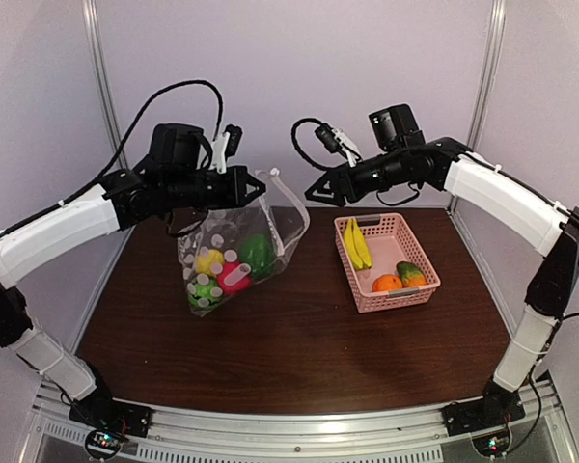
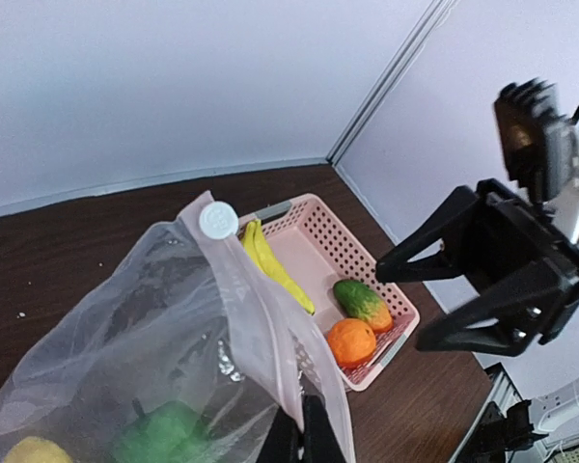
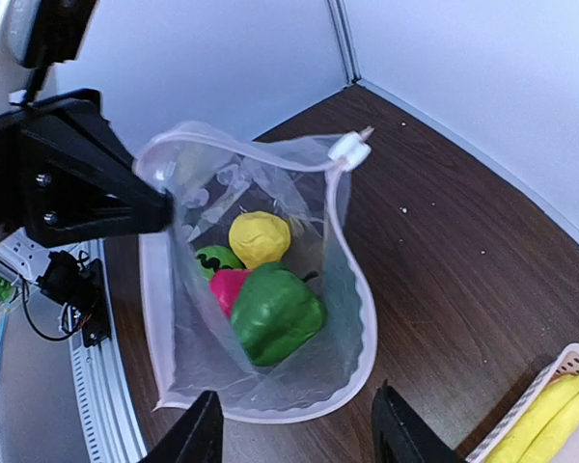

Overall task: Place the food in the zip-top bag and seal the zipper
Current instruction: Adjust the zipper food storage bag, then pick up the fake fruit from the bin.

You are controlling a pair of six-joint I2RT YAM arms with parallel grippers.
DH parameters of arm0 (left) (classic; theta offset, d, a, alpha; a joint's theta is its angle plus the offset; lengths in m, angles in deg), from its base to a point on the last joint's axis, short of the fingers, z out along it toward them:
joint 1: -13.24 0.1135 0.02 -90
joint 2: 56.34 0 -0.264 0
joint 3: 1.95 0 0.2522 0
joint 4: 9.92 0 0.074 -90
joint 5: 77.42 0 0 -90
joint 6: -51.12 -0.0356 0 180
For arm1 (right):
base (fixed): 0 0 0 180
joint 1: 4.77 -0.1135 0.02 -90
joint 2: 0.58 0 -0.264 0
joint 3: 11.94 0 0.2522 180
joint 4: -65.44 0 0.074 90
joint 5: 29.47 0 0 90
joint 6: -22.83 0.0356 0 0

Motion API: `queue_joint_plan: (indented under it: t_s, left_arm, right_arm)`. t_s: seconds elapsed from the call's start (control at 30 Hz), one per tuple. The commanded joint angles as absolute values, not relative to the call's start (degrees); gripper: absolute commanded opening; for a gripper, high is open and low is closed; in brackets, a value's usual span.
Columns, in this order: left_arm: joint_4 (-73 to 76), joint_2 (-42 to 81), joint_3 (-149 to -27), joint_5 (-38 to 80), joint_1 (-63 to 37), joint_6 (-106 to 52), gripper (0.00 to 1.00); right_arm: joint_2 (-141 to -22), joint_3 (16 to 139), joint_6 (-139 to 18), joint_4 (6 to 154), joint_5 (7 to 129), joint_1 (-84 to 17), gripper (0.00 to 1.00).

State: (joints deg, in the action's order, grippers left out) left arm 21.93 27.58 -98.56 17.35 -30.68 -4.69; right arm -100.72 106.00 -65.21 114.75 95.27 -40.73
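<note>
My left gripper is shut on the rim of the zip-top bag and holds it upright with its mouth open. The zipper runs along that rim, and its white slider sits at the far end. Inside the bag lie a green pepper, a yellow fruit, a pink fruit and a striped green ball. My right gripper hangs open and empty just above the mouth, on its right side. Bananas, an orange and an orange-green piece lie in the basket.
The pink latticed basket stands on the brown table to the right of the bag. Pale walls close in the back and both sides. The two gripper tips point at each other with a short gap between them over the bag.
</note>
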Motion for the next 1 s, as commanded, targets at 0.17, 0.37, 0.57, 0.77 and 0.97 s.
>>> queue_joint_plan:
  t_s: [0.17, 0.37, 0.57, 0.77, 0.97]
  left_arm:
    - [19.08, 28.93, -92.05, 21.27, -31.23, -2.59, 0.00]
    - [19.75, 28.56, -91.74, 22.07, -31.19, -2.93, 0.00]
    - [20.32, 28.87, -93.65, 24.07, -31.23, -1.05, 0.00]
    - [21.17, 29.76, -94.35, 22.69, -31.23, -1.75, 0.00]
    - [20.80, 31.47, -95.03, 24.78, -31.23, -1.01, 0.00]
  right_arm:
    - [-95.69, 98.33, -67.57, 114.66, 103.44, -32.09, 0.68]
    - [-95.64, 93.54, -78.66, 121.37, 87.74, -26.15, 0.67]
    - [-94.75, 84.61, -85.74, 124.55, 79.16, -25.68, 0.72]
    - [-98.26, 80.88, -84.61, 126.52, 75.44, -25.69, 0.75]
    - [-100.72, 79.96, -84.79, 127.19, 76.79, -25.84, 0.76]
